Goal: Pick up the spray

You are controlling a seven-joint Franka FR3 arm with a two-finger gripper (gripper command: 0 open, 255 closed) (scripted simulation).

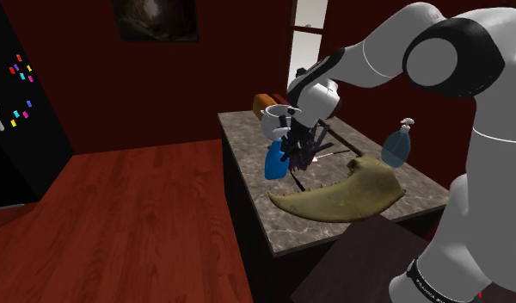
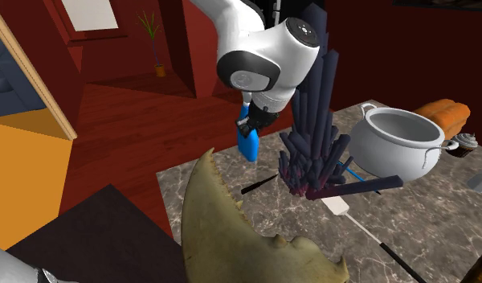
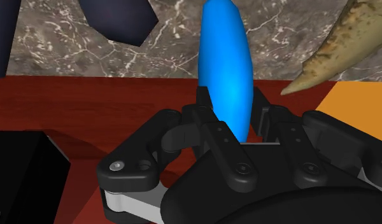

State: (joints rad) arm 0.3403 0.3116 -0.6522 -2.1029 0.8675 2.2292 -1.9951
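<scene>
The grasp looks made, so the step in hand is the lift. The gripper (image 3: 234,103) is clamped on the blue spray (image 1: 273,161), its black fingers (image 3: 212,124) pressing the upper part from either side in the wrist view. The spray is on the shoulder view's left of the dark spiky cluster (image 1: 301,151), at the counter (image 1: 248,138) edge with red floor beyond. I cannot tell whether its base is clear of the stone yet.

The next move, as I judge it, calls for a straight rise with the grip kept firm, since the bottle is smooth and rounded and could slip or swing.

The cluster itself is the main obstacle. Its spikes fan out just beside the spray and the wrist, so any drift toward it risks a knock. Behind the cluster stand a white pot (image 2: 396,145) and an orange loaf (image 1: 263,102), neither in the lift path. In front of the cluster and to its right lies a large tan claw (image 1: 342,196), its tip near the spray in the wrist view. Farther right of the cluster, well apart, stands a pale pump bottle (image 1: 396,148).
</scene>
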